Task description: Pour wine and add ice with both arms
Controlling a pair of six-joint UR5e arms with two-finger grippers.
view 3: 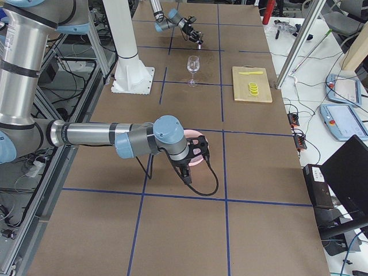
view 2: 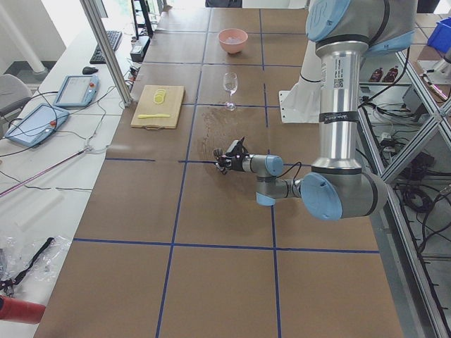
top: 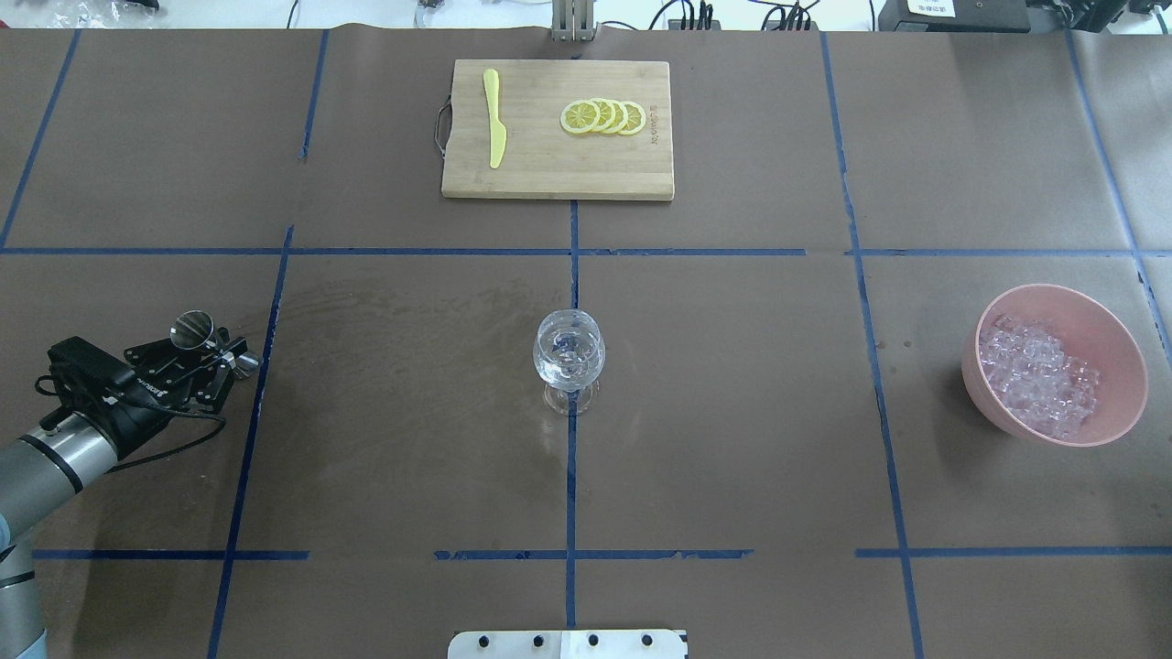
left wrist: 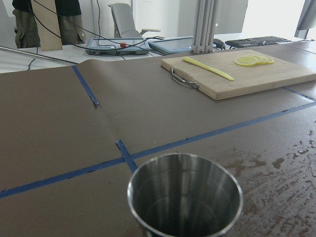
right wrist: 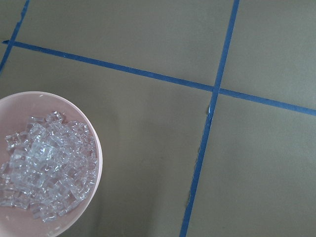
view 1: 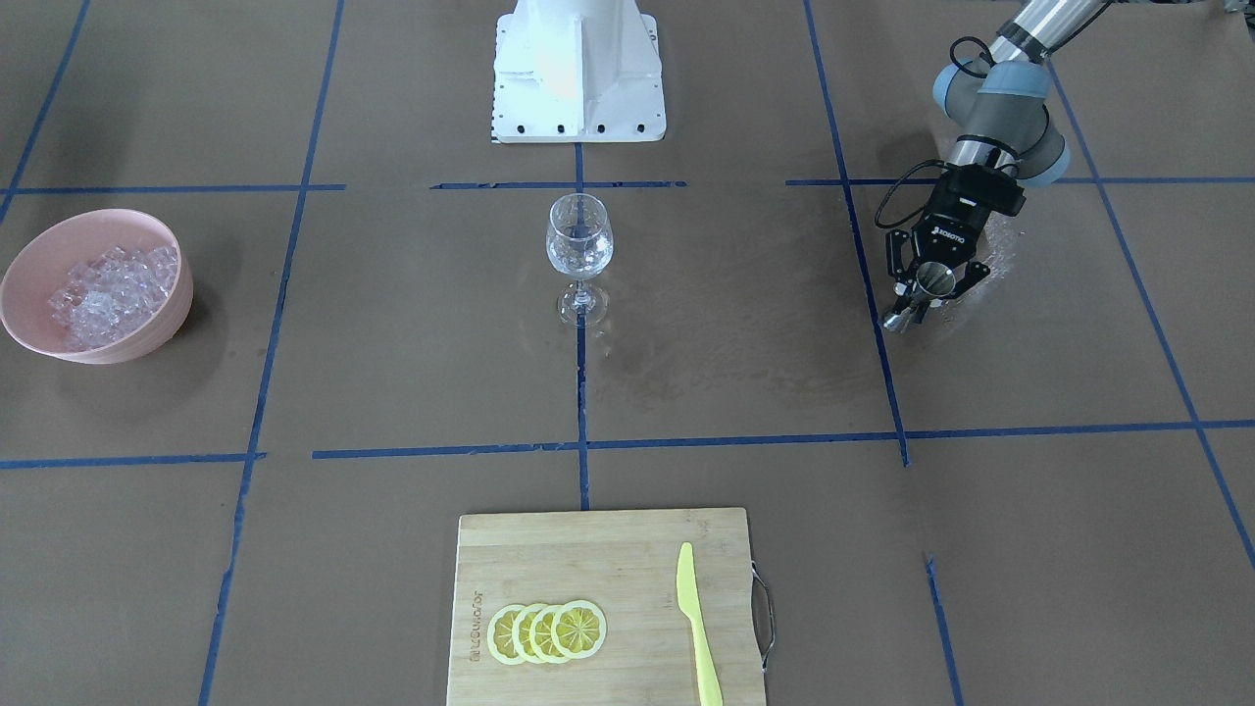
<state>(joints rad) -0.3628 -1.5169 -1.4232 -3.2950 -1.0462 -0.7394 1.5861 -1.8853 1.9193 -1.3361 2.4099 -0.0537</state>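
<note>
My left gripper is opening around a steel jigger that stands on the table far to the robot's left of the clear wine glass. The jigger's open mouth fills the bottom of the left wrist view. The ice lies heaped in a pink bowl. My right gripper hangs beside that bowl. It shows only in the exterior right view, so I cannot tell whether it is open or shut.
A bamboo cutting board lies at the table's far side with lemon slices and a yellow knife. A wet patch darkens the paper between the glass and the left gripper. The white base block stands behind the glass.
</note>
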